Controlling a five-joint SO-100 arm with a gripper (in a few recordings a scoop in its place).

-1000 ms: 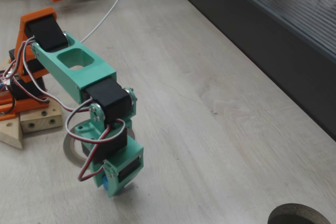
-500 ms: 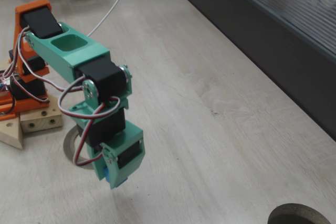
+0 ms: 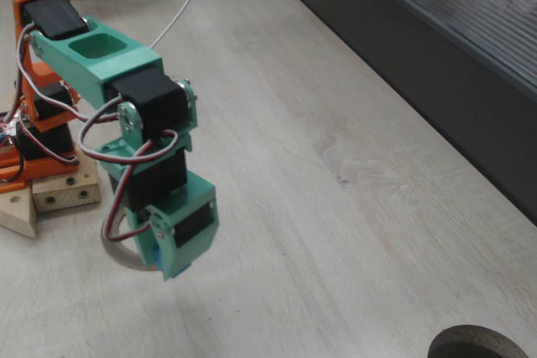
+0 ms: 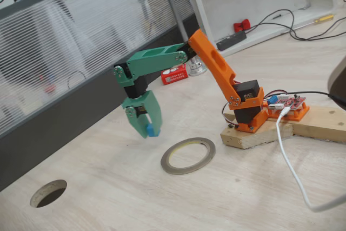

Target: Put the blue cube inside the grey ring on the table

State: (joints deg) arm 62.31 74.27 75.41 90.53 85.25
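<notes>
Pale wood table [image 4: 254, 198]; gripper [image 4: 150, 129] held off the surface with its fingers clamped on the blue cube [image 4: 151, 130], grey ring [image 4: 188, 155] lying just beyond its tip toward the arm base, so centre over the opening before lowering and releasing

White cable [image 4: 292, 160] crosses wooden base [image 4: 319, 123]; red box [image 4: 174, 74] behind.

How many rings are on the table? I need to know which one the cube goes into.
1. The grey ring lies flat near the arm's wooden base, beside the end effector holding the blue cube. A round hole is cut at the table's near edge.
</notes>
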